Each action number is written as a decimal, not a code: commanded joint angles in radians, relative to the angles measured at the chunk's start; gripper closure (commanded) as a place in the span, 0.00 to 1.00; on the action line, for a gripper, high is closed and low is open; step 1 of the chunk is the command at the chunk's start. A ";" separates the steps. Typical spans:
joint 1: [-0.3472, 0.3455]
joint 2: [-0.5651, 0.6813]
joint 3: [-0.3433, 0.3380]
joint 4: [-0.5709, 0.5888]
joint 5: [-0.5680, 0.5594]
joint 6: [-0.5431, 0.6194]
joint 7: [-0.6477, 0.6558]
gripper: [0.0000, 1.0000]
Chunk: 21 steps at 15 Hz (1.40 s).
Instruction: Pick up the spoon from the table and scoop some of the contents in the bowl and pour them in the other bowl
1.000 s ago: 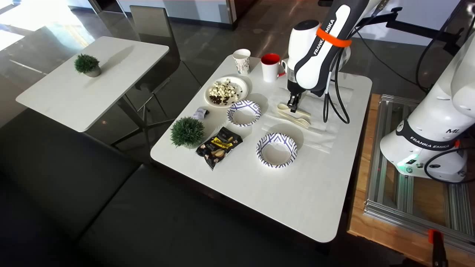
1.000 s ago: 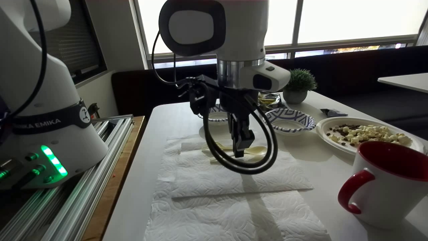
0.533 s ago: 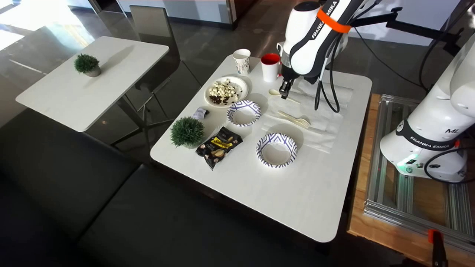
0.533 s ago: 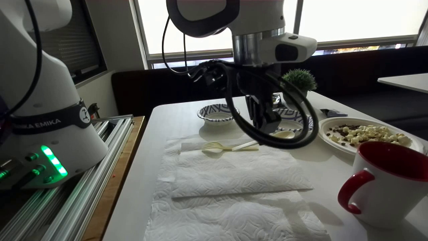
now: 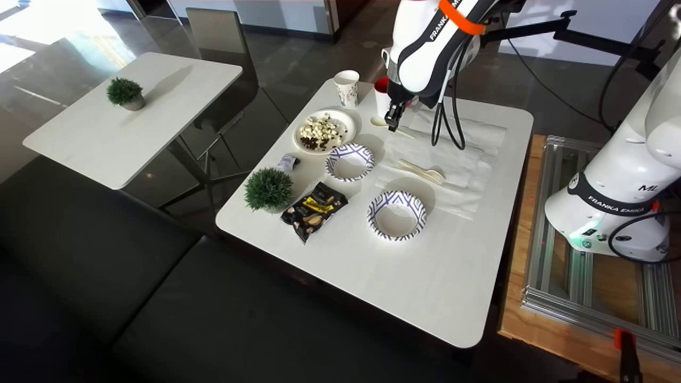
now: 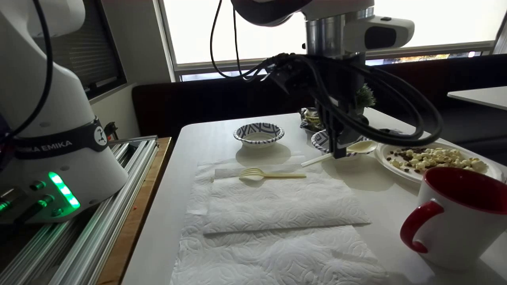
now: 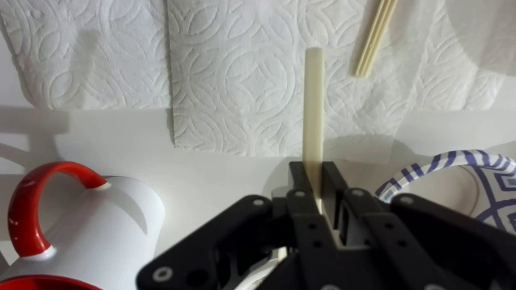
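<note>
My gripper (image 7: 313, 167) is shut on the handle of the pale spoon (image 7: 313, 96). In an exterior view the gripper (image 6: 338, 152) holds the spoon (image 6: 362, 147) above the table (image 6: 214, 136), its head toward the pale bowl. The gripper (image 5: 392, 126) is near the mug in an exterior view. The pale, shallow bowl (image 5: 347, 126) holds popcorn-like contents (image 5: 319, 127) with dark bits. A striped bowl (image 5: 350, 166) stands beside it. A second striped bowl (image 5: 396, 219) stands nearer the table's middle. Both look to have nothing in them.
A red-and-white mug (image 6: 455, 229) and a paper cup (image 5: 347, 90) stand near the pale bowl. A fork and another utensil (image 5: 423, 171) lie on paper towels (image 5: 457, 154). A black snack bag (image 5: 314, 210), a small packet (image 5: 287, 163) and a potted plant (image 5: 268, 190) are also there.
My gripper has moved with the spoon away from the fork, toward the mug and pale bowl. The spoon has risen off the paper towels. The other things have not moved.
</note>
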 commanded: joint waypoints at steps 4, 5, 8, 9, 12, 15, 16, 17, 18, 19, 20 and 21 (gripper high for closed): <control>-0.001 0.112 -0.001 0.104 0.021 -0.038 -0.023 0.97; -0.003 0.126 0.000 0.113 0.019 -0.039 -0.020 0.97; -0.008 0.173 0.004 0.139 0.011 -0.039 -0.014 0.97; -0.007 0.185 0.002 0.145 0.005 -0.037 -0.009 0.97; -0.023 0.215 0.019 0.161 0.017 -0.033 -0.020 0.97; -0.018 0.211 0.015 0.148 0.007 -0.016 -0.002 0.61; -0.020 0.194 0.023 0.121 0.022 0.004 0.004 0.60; -0.010 0.175 0.017 0.084 0.012 0.060 0.013 0.57; -0.037 0.144 0.059 0.028 0.047 0.125 -0.027 0.49; -0.044 0.128 0.074 -0.019 0.052 0.213 -0.026 0.44; -0.065 0.122 0.106 -0.055 0.064 0.294 -0.021 0.36; -0.100 0.117 0.152 -0.096 0.070 0.374 -0.017 0.30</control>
